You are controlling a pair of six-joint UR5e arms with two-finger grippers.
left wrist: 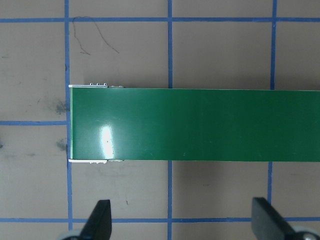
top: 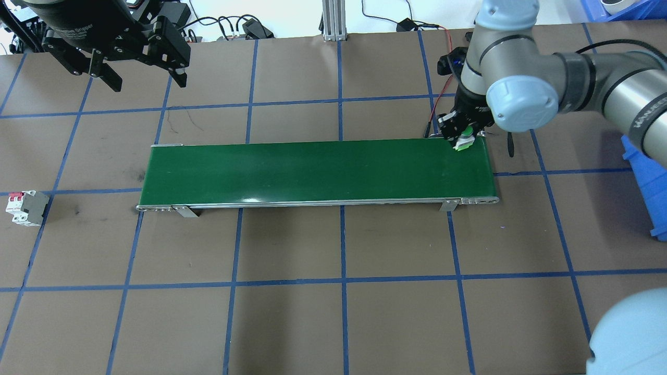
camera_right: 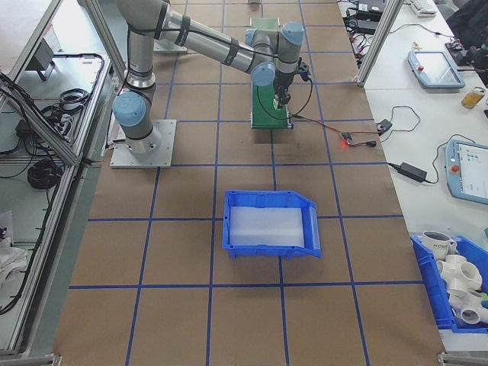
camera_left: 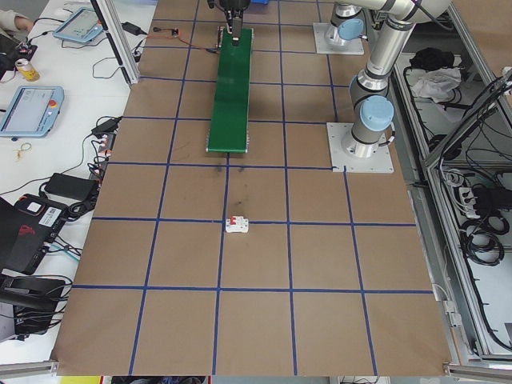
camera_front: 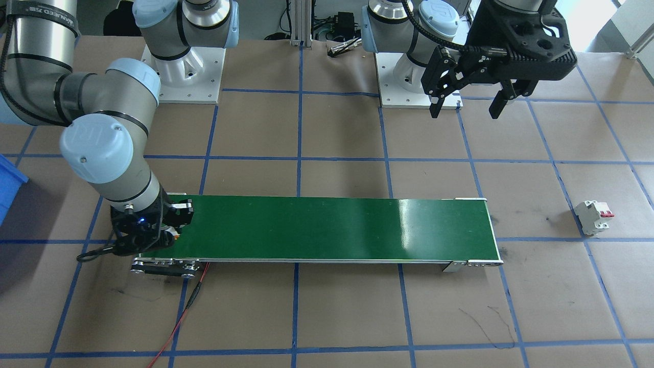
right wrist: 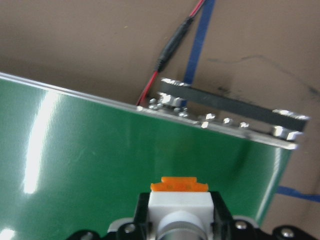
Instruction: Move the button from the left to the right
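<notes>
While the right gripper (top: pixel 462 136) grips the button (top: pixel 464 141) at the green conveyor belt's (top: pixel 312 172) right end in the overhead view, the left gripper (top: pixel 140 73) hangs with fingers spread above the table; a circuit breaker (top: pixel 23 208) lies off the belt's left end. Right wrist view: button (right wrist: pixel 179 205) between the fingers, orange base pointing toward the belt's far edge. Exterior right view: blue bin (camera_right: pixel 271 223), nothing visible inside.
</notes>
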